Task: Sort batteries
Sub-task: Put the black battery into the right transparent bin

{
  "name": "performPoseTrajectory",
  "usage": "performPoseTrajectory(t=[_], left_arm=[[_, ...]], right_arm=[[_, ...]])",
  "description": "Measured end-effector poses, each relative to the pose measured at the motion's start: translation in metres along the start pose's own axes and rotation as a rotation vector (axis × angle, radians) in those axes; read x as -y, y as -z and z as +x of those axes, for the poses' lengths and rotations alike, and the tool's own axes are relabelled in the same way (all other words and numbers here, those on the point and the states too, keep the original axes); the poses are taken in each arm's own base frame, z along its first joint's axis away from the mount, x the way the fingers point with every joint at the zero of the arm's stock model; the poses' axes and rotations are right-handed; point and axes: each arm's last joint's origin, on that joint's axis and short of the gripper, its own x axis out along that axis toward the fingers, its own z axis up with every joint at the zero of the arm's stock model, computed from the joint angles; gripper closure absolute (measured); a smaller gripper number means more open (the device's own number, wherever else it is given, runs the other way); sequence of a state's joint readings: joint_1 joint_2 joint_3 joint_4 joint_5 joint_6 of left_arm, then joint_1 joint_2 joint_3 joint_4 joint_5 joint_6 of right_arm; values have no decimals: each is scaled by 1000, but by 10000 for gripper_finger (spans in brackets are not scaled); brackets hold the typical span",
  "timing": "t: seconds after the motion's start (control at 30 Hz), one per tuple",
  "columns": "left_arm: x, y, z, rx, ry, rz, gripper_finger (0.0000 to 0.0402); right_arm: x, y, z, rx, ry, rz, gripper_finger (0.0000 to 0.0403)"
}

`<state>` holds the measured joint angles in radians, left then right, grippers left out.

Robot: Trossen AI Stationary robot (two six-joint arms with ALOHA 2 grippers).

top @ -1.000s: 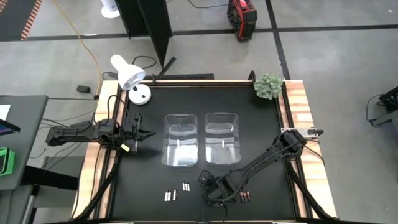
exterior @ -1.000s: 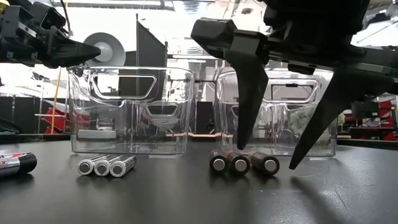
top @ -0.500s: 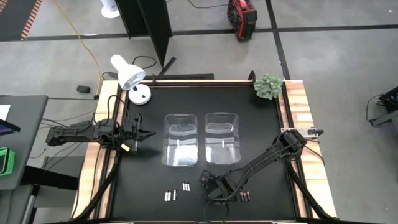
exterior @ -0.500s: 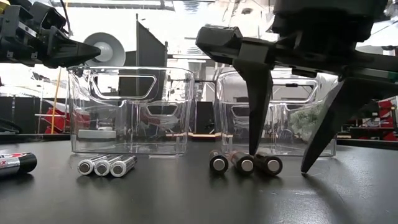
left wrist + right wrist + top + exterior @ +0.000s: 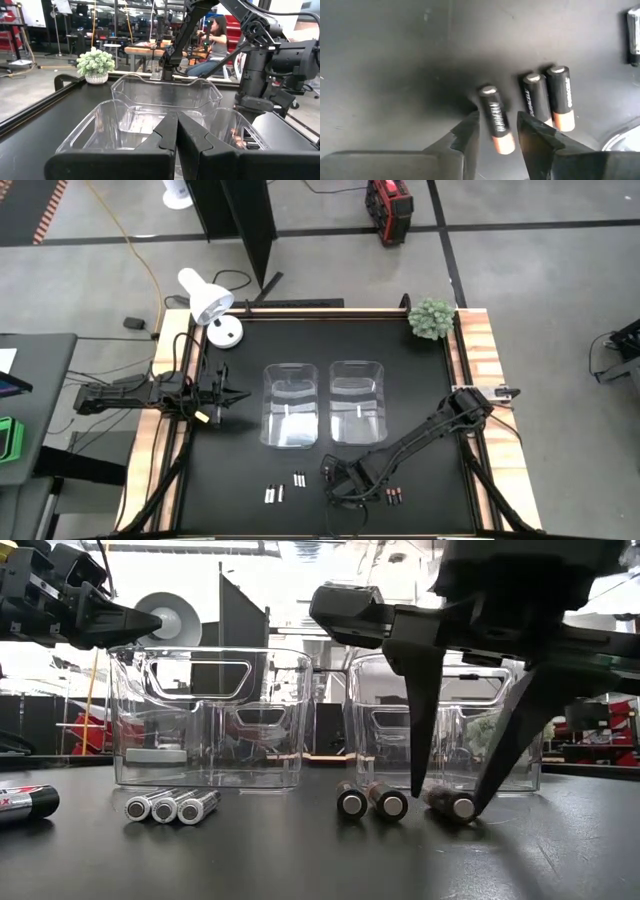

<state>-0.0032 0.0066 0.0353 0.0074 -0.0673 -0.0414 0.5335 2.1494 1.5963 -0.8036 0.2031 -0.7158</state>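
Batteries: three dark ones with copper-orange ends lie flat on the black table (image 5: pixel 240 480) near its front edge. The right gripper (image 5: pixel 452 802) stands over one dark battery (image 5: pixel 496 125), a finger on each long side, jaws narrowed but not visibly pressing it. That battery lies just apart from the other two dark batteries (image 5: pixel 549 100), which touch side by side, all roughly parallel, copper ends pointing the same way. White lettering runs along each; it looks like DURACELL. Silver batteries (image 5: pixel 170 807) lie before the left clear bin (image 5: pixel 208 715). The left gripper (image 5: pixel 176 131), fingers pressed together, hovers beside the bins.
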Motion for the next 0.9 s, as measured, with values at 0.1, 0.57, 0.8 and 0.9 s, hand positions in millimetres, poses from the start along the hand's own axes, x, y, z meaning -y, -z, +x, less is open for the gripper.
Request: performPoseTrajectory(t=[0.1, 0.57, 0.8, 0.9], left_arm=[[0, 0, 0, 0, 0, 0, 401], [0, 0, 0, 0, 0, 0, 401], [0, 0, 0, 0, 0, 0, 401], [0, 0, 0, 0, 0, 0, 401]], right_arm=[[2, 1, 1, 19, -6, 8, 261], [7, 1, 1, 78, -30, 27, 288], [5, 3, 7, 86, -26, 29, 301], [5, 4, 7, 87, -26, 30, 302]])
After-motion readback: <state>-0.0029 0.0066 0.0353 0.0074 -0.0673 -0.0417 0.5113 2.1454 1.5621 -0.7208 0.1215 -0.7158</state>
